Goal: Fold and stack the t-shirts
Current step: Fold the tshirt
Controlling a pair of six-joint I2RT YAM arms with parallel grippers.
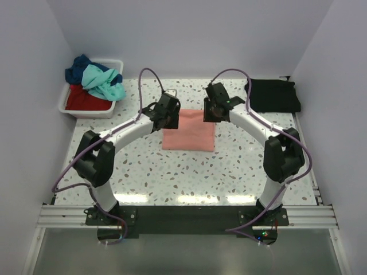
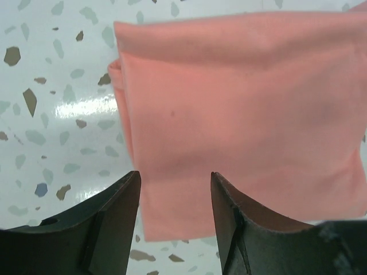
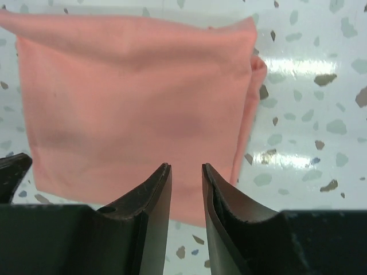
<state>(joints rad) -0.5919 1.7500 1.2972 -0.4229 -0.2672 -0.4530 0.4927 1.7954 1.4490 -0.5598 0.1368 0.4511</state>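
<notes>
A salmon-pink t-shirt of soft, matt cloth lies on a glossy, smooth, speckled stone-look table, alongside a smooth white plastic bin and a bare silver metal rail.

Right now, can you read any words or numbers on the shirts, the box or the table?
None: no words, numbers or signs can be read anywhere.
The pink shirt is plain.
The black shirt shows no print.
The white bin and the bundled shirts in it show no label.
</notes>
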